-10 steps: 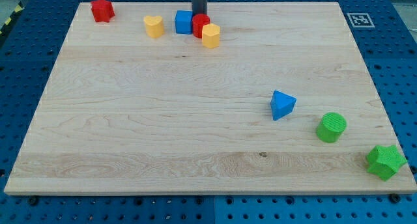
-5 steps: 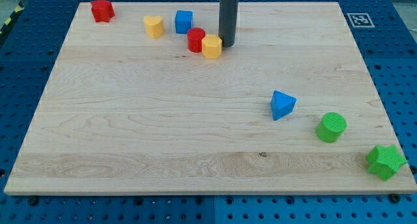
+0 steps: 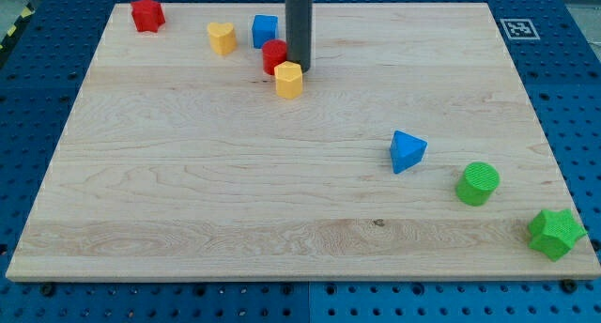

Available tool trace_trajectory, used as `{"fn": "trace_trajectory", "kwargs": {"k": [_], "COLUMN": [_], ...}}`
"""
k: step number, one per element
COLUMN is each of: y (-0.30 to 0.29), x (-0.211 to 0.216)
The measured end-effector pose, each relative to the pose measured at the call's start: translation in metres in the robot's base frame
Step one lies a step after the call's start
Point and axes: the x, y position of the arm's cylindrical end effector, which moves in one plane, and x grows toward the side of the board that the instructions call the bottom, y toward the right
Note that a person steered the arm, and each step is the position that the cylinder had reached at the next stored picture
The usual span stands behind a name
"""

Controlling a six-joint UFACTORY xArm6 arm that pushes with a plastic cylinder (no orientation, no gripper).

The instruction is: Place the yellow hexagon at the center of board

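The yellow hexagon lies on the wooden board, above and a little left of its middle. My tip stands just above and right of the hexagon, touching or nearly touching it. A red cylinder sits directly left of the rod, close above the hexagon.
A blue cube and a yellow heart-shaped block lie at the view's top, a red star at top left. A blue triangle, green cylinder and green star lie at lower right.
My tip swung from above the red cylinder to the hexagon's right, then back left behind it. The yellow hexagon slid down and left; the red cylinder shifted slightly left.
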Motion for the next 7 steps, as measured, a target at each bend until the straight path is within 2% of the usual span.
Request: {"fn": "trace_trajectory", "kwargs": {"k": [1,4,7], "y": [-0.027,-0.013,-0.028], "x": [0.001,0.04,0.082]}}
